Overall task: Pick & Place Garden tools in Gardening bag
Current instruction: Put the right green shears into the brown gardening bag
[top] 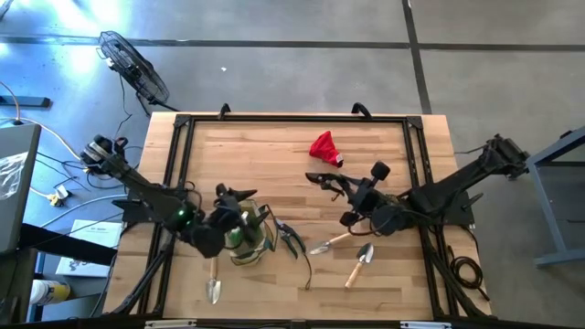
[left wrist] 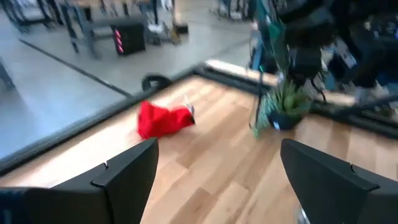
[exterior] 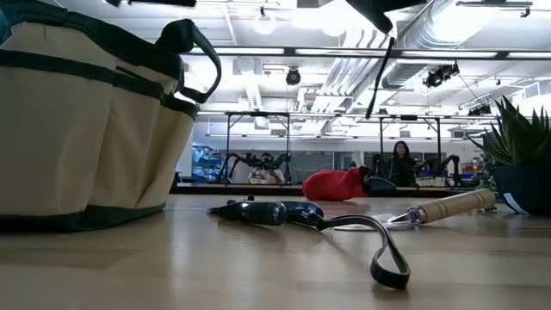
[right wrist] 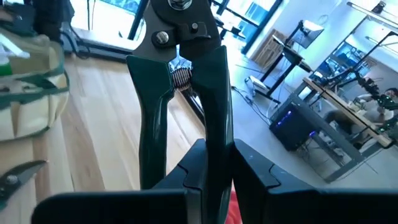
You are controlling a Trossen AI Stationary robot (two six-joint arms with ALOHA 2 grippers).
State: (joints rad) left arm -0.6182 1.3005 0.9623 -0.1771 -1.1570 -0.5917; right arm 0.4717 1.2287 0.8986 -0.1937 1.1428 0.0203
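- Gripping a pair of dark-handled pruners [right wrist: 180,93], the right gripper [right wrist: 214,168] is clenching one handle between its fingers — it is hovering well to the right of the gardening bag [top: 245,233], above the table's [top: 274,155] middle-right.
- Sitting near the table's front edge, left of centre, the tan gardening bag with dark green trim is standing upright, looming large at the left of the low view.
- Hanging directly over the bag, the left gripper [left wrist: 214,180] is holding its fingers spread wide with nothing between them.
- Lying just right of the bag is a second pair of pruners [top: 291,239], their strap looping toward the front edge.
- Lying farther right of the bag are two wooden-handled trowels [top: 358,265] — one angled, one nearer the front — and a third trowel [top: 213,281] is resting just in front of the bag.
- Sitting well behind the bag, toward the far edge, is the red cloth item [top: 324,148].
- Standing under the right arm is a leafy plant sprig [left wrist: 283,106].
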